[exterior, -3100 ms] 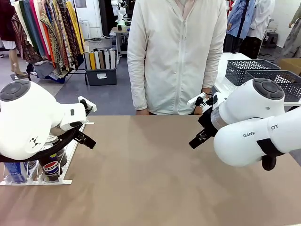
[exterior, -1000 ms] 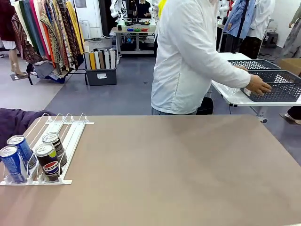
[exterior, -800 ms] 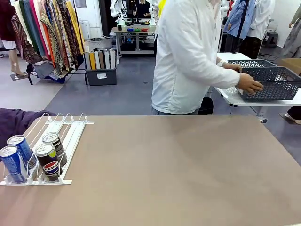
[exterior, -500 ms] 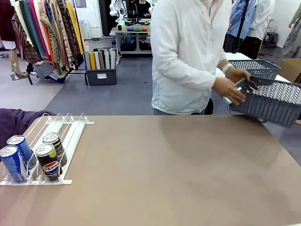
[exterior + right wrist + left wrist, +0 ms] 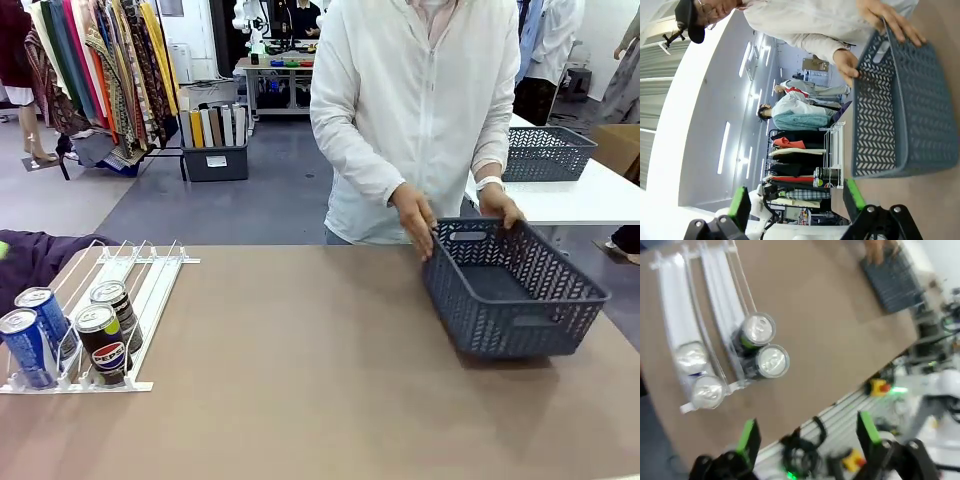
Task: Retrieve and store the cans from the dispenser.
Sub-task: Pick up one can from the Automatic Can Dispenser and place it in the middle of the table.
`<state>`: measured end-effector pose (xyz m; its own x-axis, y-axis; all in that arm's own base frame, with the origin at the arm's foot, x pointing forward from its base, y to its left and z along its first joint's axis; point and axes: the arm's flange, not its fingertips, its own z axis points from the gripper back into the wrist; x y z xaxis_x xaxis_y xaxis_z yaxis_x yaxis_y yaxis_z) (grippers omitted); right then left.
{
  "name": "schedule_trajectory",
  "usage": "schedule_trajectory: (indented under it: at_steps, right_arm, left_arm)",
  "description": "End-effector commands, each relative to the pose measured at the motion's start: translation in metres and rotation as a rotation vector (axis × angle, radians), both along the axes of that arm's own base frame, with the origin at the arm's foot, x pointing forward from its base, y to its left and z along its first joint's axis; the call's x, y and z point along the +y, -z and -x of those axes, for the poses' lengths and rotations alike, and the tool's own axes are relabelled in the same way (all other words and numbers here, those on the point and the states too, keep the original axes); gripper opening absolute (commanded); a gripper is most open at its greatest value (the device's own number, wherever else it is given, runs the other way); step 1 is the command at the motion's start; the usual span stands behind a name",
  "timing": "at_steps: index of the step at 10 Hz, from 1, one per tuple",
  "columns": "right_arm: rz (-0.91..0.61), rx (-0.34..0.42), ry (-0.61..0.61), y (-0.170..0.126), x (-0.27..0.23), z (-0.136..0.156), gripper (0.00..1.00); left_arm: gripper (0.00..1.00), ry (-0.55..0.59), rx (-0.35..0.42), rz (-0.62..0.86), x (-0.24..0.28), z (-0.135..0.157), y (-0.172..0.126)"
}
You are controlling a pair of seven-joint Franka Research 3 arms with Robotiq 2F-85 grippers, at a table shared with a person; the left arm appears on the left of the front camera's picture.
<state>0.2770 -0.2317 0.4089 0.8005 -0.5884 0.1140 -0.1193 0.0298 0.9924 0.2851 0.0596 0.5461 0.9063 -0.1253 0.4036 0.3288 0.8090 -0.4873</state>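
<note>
Looking across from my side, I count 2 things sitting on the tan table. The white-and-clear dispenser lies flat along the left edge, lanes running away from me and its front end close to my side. The dark grey mesh basket is over on the right, nearer the far edge, with a wide stretch of tabletop between them.

We see the dispenser lying flat on the desk at the lower left of the front view, a white-and-clear rack of long wire-railed lanes. Four silver-topped cans stand upright at its near end. In the left lane the front blue can stands before the rear blue can. Just right of them, the black Pepsi can stands before the black can with green marks.
</note>
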Motion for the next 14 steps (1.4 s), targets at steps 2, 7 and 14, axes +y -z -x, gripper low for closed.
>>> schedule_trajectory:
  at_steps: [2,7,14]
  right_arm:
    - [0.000,0.007,-0.013,-0.004,-0.001,0.003,1.00]
    - [0.000,0.007,-0.013,-0.004,-0.001,0.003,1.00]
    - [0.000,0.007,-0.013,-0.004,-0.001,0.003,1.00]
  left_arm:
    - [1.00,0.068,0.050,-0.475,-0.067,-0.020,0.017]
    - [1.00,0.132,0.046,-0.514,-0.109,-0.020,0.019]
    - [1.00,-0.333,0.316,-0.472,-0.147,-0.065,0.070]
